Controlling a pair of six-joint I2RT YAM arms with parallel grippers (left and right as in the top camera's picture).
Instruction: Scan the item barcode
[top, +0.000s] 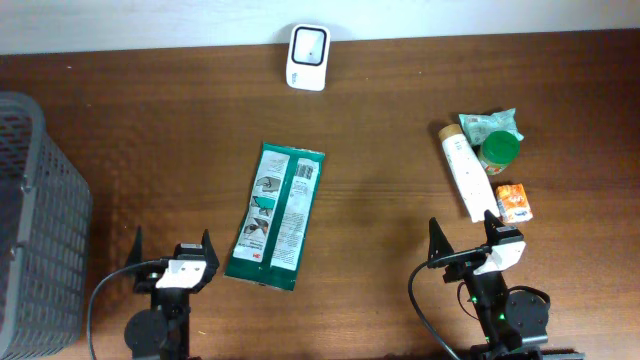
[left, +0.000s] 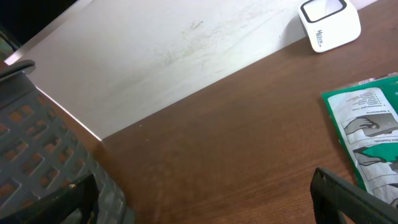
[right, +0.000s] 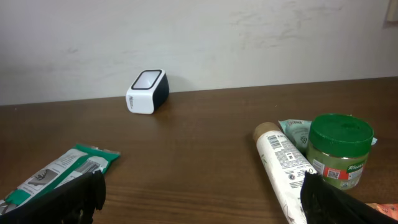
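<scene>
Green packet (top: 275, 216) at middle of table (top: 150, 130), long axis near-to-far, slightly slanted. Left gripper (top: 172, 245) just beside its near end, spread wide, empty; nearer than right gripper (top: 462, 235), likewise agape, empty. Scanner (top: 307, 44) at far edge. Barcode possibly face-up; print too small.

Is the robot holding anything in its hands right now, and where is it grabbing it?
Nothing is held. The left gripper and the right gripper are both open and empty, and the green packet lies flat on the table.
</scene>
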